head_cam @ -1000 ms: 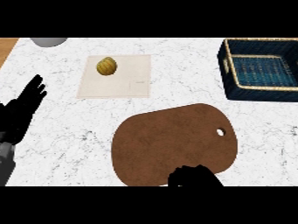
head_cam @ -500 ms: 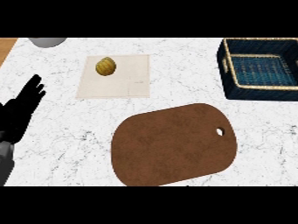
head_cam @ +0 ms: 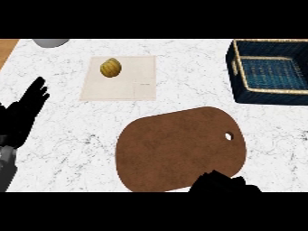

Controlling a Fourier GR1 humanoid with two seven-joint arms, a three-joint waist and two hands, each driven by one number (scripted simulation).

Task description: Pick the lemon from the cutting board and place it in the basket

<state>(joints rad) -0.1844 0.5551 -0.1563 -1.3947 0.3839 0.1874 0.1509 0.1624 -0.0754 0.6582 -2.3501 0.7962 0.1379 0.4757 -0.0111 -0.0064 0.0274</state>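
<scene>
Since half a second ago, when it was out of view, the right hand (head_cam: pixel 223 184) has come back in at the lower edge, its dark fingertips overlapping the near rim of the brown cutting board (head_cam: pixel 179 151). Whether those fingers are spread or curled cannot be told. Everything else lies as before.

The dark blue woven basket (head_cam: pixel 240 85) with a tan rim sits at the far right of the white marble counter (head_cam: pixel 76 135) and holds nothing. A small ribbed yellow fruit (head_cam: pixel 111 67) rests on the far left corner of a pale square mat (head_cam: pixel 126 85), well apart from both the basket and the brown board. No writing can be read anywhere.

At the left edge the left hand (head_cam: pixel 16 117) rests with fingers straight and apart, touching nothing. A grey round object (head_cam: pixel 49 42) shows partly at the far left.
</scene>
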